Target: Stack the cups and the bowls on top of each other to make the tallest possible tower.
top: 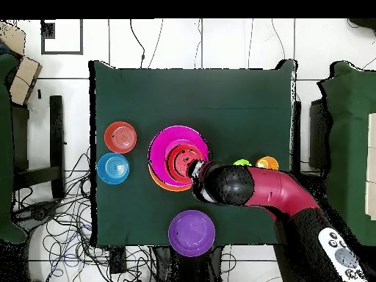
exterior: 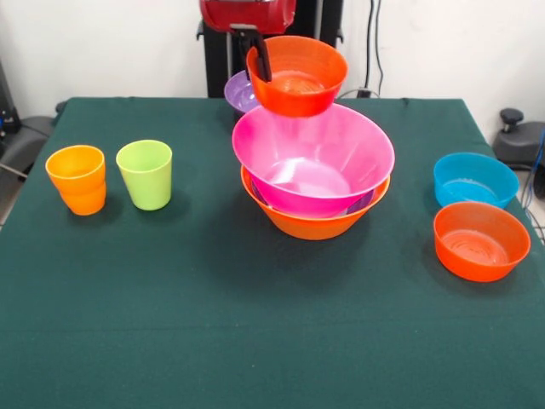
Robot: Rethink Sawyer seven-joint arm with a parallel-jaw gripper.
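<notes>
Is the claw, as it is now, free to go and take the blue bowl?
Probably not yet: the claw is shut on a red-orange bowl held above the tower. The blue bowl itself stands uncovered, beside another red-orange bowl.

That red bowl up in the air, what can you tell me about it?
The red bowl is small, round, glossy and looks like plastic, red-orange inside and out. It is empty and hangs nearly level above the pink bowl, the top of the pile. The robot's hand grips its rim, one dark finger showing inside the bowl. Whether its base touches the pink bowl's far rim I cannot tell.
</notes>
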